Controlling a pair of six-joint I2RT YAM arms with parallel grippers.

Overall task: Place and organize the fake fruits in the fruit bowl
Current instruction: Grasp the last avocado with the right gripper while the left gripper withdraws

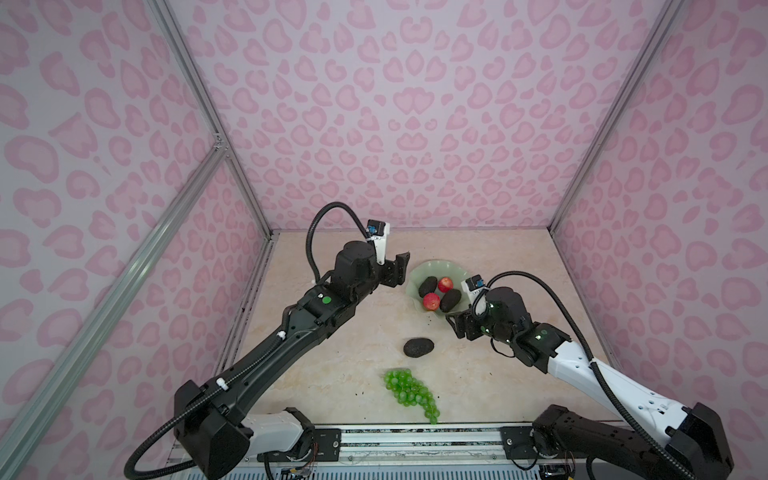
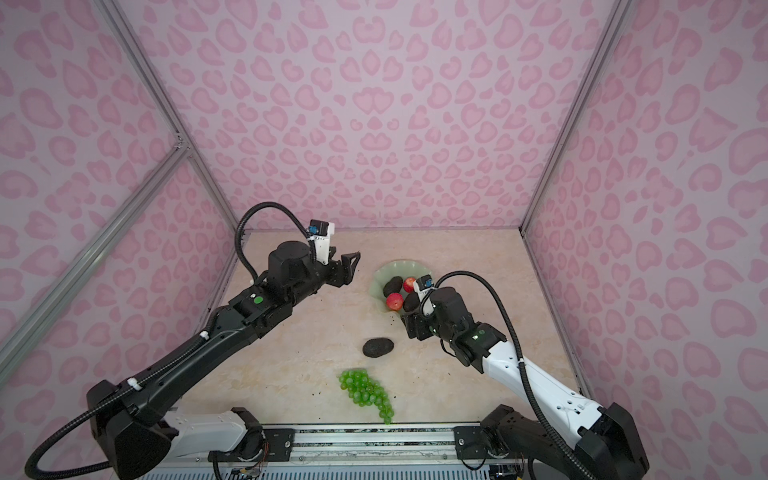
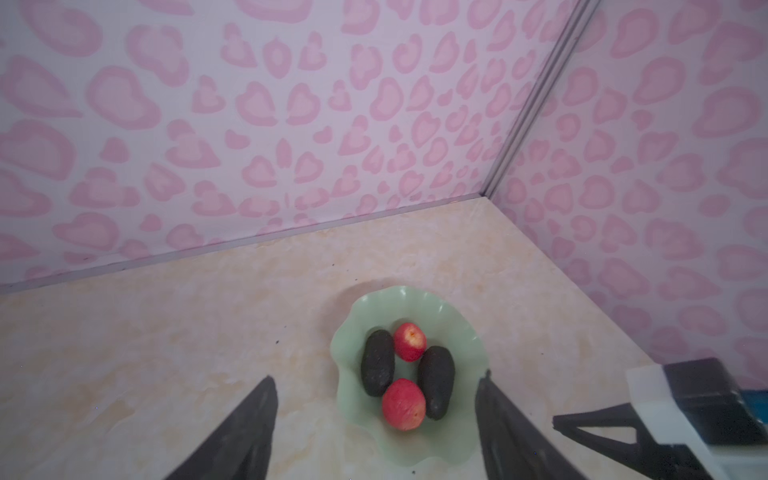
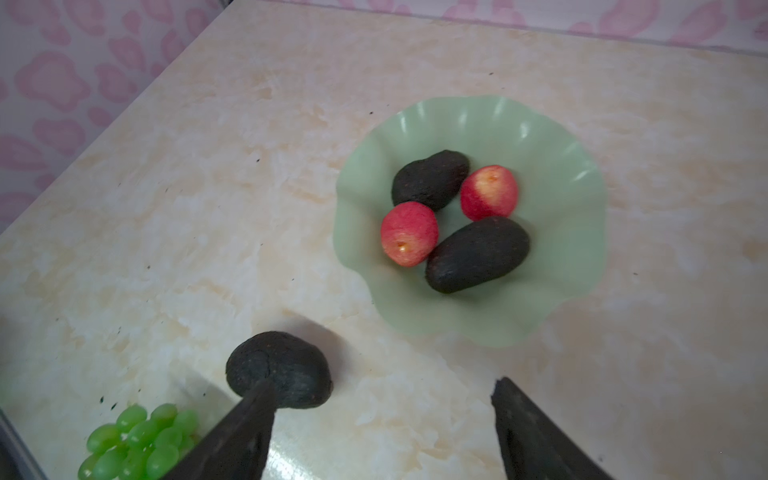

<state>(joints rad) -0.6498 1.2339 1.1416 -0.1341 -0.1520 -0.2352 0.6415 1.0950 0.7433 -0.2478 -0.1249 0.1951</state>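
Left gripper (image 1: 397, 269) released, jaws wide apart, nothing between them. It hangs above the table (image 1: 332, 353) just beside the fruit bowl (image 1: 436, 267), clear of the rim. In the left wrist view its fingers (image 3: 249, 428) frame the bowl, which lies ahead and lower. Right gripper (image 1: 456, 326) also spread and empty, well above the table at the bowl's opposite side, by the rim nearest the robot. Bowl holds two avocados (image 1: 428, 286) and two red apples (image 1: 431, 301), bunched together in the middle. Third avocado (image 1: 418, 347) lies on the table near the right gripper, on the robot's side of it, apart from it, bare table between. One finger (image 4: 249, 432) overlaps it in the right wrist view. Grapes (image 1: 409, 390) lie nearer the robot than that avocado, well apart from both grippers.
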